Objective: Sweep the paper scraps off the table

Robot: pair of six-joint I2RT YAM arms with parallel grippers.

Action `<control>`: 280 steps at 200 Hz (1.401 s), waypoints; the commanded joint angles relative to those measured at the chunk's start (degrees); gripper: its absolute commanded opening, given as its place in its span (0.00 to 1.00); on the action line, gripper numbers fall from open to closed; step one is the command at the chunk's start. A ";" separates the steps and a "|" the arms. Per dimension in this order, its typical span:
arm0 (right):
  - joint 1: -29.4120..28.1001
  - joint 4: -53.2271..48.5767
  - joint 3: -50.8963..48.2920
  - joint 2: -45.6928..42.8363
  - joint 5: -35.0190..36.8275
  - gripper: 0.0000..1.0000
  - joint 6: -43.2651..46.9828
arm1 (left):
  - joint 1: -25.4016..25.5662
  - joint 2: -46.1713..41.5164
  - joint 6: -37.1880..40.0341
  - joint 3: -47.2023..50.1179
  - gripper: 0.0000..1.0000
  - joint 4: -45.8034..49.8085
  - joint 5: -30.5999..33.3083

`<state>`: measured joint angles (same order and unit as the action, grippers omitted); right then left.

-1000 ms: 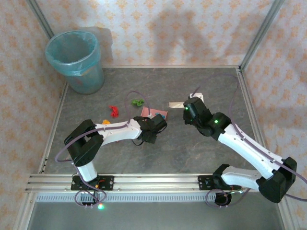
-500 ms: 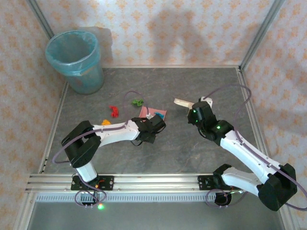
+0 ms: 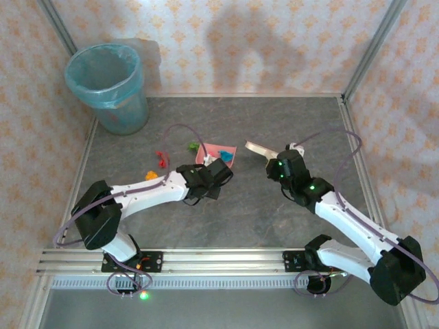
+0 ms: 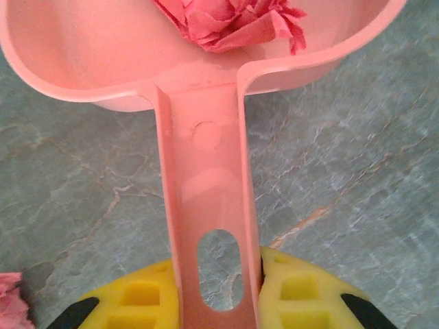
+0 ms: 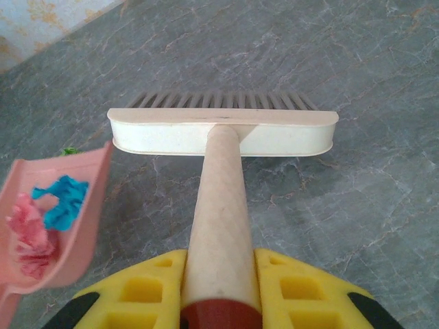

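I have the left jaws clamped on the handle of the pink dustpan [image 3: 221,152]. In the left wrist view the handle is pinched between the 2 yellow pads [image 4: 295,301]. The dustpan lies about midway between the left and right edges of the tabletop [image 3: 260,219], closer to the far edge than the near one. Inside it I see a blue scrap [image 5: 60,205] and a pink scrap [image 5: 27,236] lying against each other.

The right jaws are closed on the round handle of the cream brush [image 3: 259,147]. Its head sits near the dustpan on the side toward the right edge, apart from it. I cannot tell whether the bristles touch the tabletop.

4 more scraps lie on the tabletop itself, one of them pink. A green scrap [image 3: 195,146] is just beside the dustpan on the side toward the left edge. A red scrap [image 3: 161,159] lies farther toward that edge. An orange scrap [image 3: 150,175] lies nearer the near edge than the red one, close beside the left arm. A teal lined bin [image 3: 106,86] stands in the far left corner.
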<state>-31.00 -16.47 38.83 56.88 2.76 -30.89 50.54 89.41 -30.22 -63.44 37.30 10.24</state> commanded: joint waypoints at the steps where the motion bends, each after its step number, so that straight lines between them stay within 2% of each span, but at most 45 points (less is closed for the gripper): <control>1: 0.50 4.36 -0.82 -2.19 1.32 0.00 -2.02 | 0.26 -2.21 -2.90 -5.79 0.00 6.81 4.79; 46: 0.82 4.59 -1.43 -2.65 1.24 0.00 -2.43 | -0.33 -4.06 -3.91 -15.13 0.00 15.05 7.20; 88: 1.09 5.28 -1.90 -2.65 0.46 0.00 -3.14 | -5.38 -2.50 -4.23 -27.14 0.00 25.10 7.04; 131: 1.19 5.83 -2.22 -2.39 -0.37 0.00 -3.20 | -13.57 0.21 -3.01 -41.10 0.00 32.65 4.48; 176: 1.15 6.82 -2.18 -1.34 -2.11 0.00 -3.15 | -26.00 3.57 -1.90 -56.67 0.00 37.23 -1.63; 212: 1.20 7.52 -2.60 -1.42 -2.66 0.00 -3.28 | -33.96 9.45 -0.82 -69.43 0.00 40.25 -6.19; 238: 1.19 7.59 -2.68 -1.34 -2.85 0.00 -3.23 | -37.80 15.02 -0.72 -79.27 0.00 42.28 -7.39; 259: 1.19 7.55 -2.75 -1.34 -2.85 0.00 -3.25 | -41.92 18.76 -1.33 -84.24 0.00 42.58 -13.03; 280: 1.21 7.51 -2.79 -1.51 -2.63 0.00 -3.42 | -45.71 19.64 -3.25 -84.58 0.00 39.42 -18.88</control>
<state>-30.15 -11.68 36.21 55.77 -0.54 -33.47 8.69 108.20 -32.12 -146.06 76.90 -1.10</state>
